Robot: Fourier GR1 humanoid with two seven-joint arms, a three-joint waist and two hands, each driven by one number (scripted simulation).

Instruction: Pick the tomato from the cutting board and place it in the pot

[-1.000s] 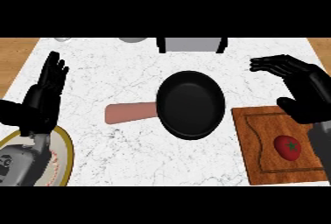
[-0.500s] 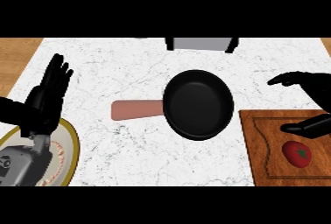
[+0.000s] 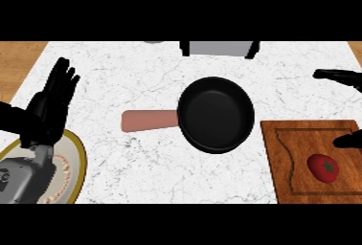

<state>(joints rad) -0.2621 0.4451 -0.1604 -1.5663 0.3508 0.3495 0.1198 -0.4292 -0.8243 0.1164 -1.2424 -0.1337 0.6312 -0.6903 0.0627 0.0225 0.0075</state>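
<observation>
Left hand: your left hand [image 3: 51, 103] stands at the far left edge, fingers straight and spread, pointing up the counter, holding nothing. It is resting there, well apart from the task's things.

Plate: just below that hand you see a pale plate [image 3: 73, 160] with a gold rim, cut off by the lower left corner. The grey forearm lies over part of it.

Counter: white marbled counter [image 3: 134, 72] runs across the whole middle, with wooden strips showing at the upper corners.

Handle: a reddish-brown handle [image 3: 145, 120] sticks out to the left of the pot, lying flat on the marble.

Pot: the black pot [image 3: 216, 114] sits in the centre, nothing inside that you can see. It lies between your left hand and the board, just beside the board's upper left corner.

Grey object: at the top edge, above the pot, a grey boxy object [image 3: 216, 48] with dark sides is partly cut off; you cannot tell what it is.

Cutting board: the wooden cutting board [image 3: 297, 148] fills the lower right, grooved round its border.

Tomato: the tomato [image 3: 323, 167] rests near the board's middle, red with a green star on top, untouched.

Right hand: your right hand [image 3: 343, 79] shows only at the right edge, one dark part above the board, another [image 3: 350, 140] over the board's upper right, just above the tomato. Fingers apart, clamped on nothing.
</observation>
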